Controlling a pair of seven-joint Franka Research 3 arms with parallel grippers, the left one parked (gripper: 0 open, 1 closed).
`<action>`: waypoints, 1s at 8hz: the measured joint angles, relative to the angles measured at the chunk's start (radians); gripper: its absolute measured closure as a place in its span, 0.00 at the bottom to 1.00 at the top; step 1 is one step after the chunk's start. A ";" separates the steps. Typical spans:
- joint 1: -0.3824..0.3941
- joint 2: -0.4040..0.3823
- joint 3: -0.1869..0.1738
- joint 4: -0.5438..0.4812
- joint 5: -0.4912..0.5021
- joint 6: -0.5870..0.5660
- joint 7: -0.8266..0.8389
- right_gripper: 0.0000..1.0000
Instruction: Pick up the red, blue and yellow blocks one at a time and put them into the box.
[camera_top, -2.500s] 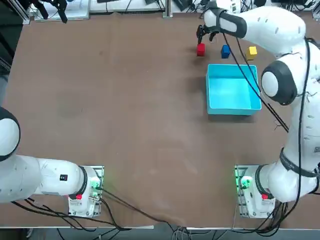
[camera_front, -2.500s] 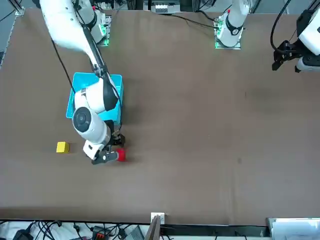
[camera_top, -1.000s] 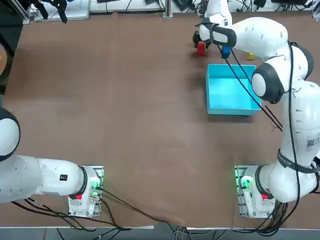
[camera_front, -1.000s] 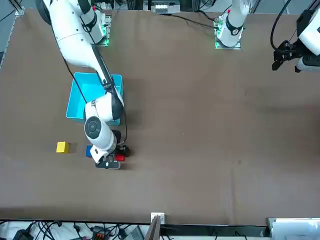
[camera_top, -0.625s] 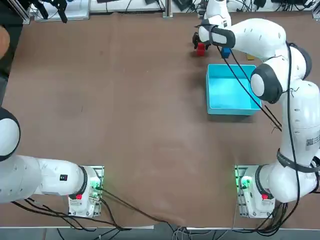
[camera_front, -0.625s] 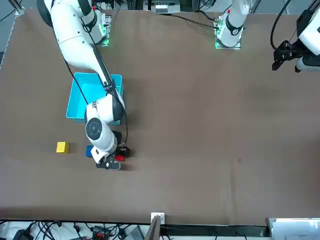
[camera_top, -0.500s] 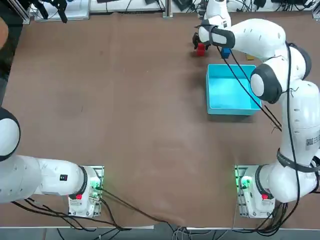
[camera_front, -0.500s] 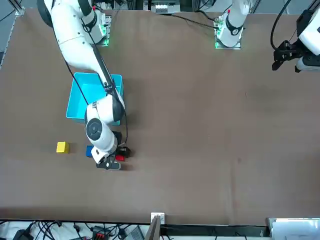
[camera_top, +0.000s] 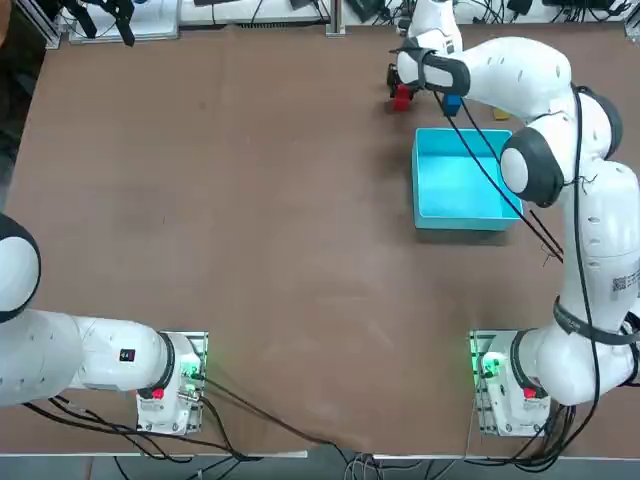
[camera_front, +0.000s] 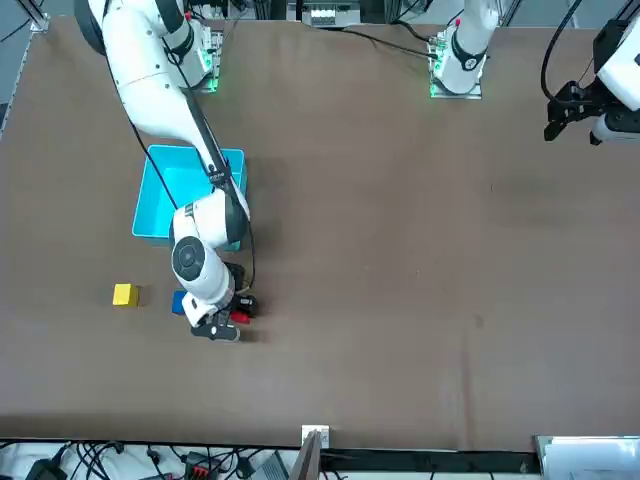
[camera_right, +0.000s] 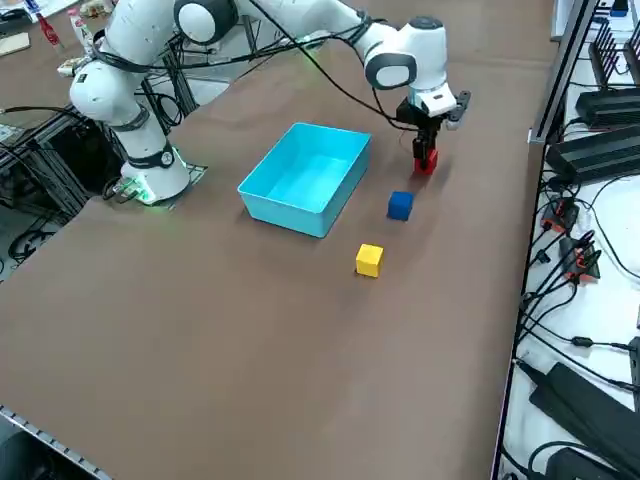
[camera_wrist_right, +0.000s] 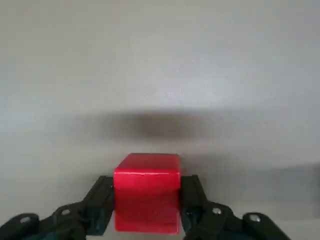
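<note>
My right gripper is shut on the red block, with a finger pressed on each side of it. It holds the red block down at the table surface, at the far side beyond the box. The blue block lies close beside it, and the yellow block farther along. In the front view the yellow block, blue block and red block stand in a row. The gripper is over the red one. The light cyan box holds nothing.
Brown tabletop stretches wide to the left of the box. The far table edge runs close behind the blocks. Cables and black equipment lie just past that edge.
The right gripper came down over the red block and its fingers closed from wide open onto the block's sides. None of the blocks or the box has shifted.
</note>
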 joint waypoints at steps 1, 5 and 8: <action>0.000 -0.022 -0.003 0.013 -0.001 -0.033 0.030 0.30; 0.012 -0.303 -0.008 -0.074 -0.003 -0.355 0.104 0.30; 0.028 -0.592 -0.007 -0.448 -0.005 -0.363 0.109 0.30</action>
